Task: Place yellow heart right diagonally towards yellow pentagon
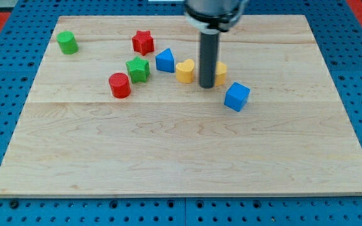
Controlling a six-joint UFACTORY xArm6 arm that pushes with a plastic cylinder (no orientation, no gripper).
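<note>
The yellow heart point(185, 71) lies on the wooden board near the upper middle. My tip point(207, 85) rests on the board just right of the heart, between it and the yellow pentagon point(220, 73). The rod hides the left part of the pentagon; only its right part shows. Heart and pentagon lie almost level with each other, a rod's width apart.
A blue triangle point(164, 61) sits just left of the heart. A green star point(137, 69), a red cylinder point(119, 85), a red star point(142, 42) and a green cylinder point(67, 43) lie further left. A blue cube point(237, 96) sits below right of the pentagon.
</note>
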